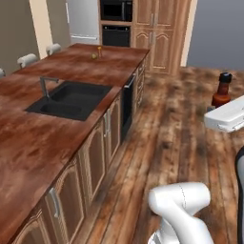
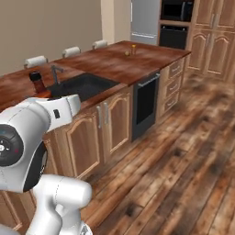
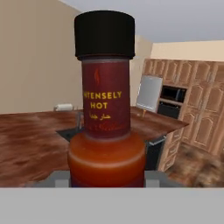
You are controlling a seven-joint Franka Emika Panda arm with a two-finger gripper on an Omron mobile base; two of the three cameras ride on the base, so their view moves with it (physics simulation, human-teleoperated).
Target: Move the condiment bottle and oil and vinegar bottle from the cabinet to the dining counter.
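The condiment bottle (image 3: 106,122) is a slim dark red hot-sauce bottle with a dark cap and an "intensely hot" label. It stands upright close before the hand camera. My gripper (image 1: 217,107) is shut on its base and holds it in the air, over the wooden floor beside the dining counter (image 1: 28,143). In the right base view the bottle (image 2: 36,82) rises behind my white forearm, in front of the counter (image 2: 105,62) near its sink. The fingers are mostly hidden by the bottle. The oil and vinegar bottle and the cabinet are out of view.
A black sink (image 1: 71,99) with a grey faucet (image 1: 45,85) is set into the counter. Cushioned stools (image 1: 27,59) line its far side. A small yellow item (image 1: 95,55) sits at its far end. Tall wooden cupboards, an oven (image 1: 116,34) and a fridge (image 1: 83,21) fill the back wall.
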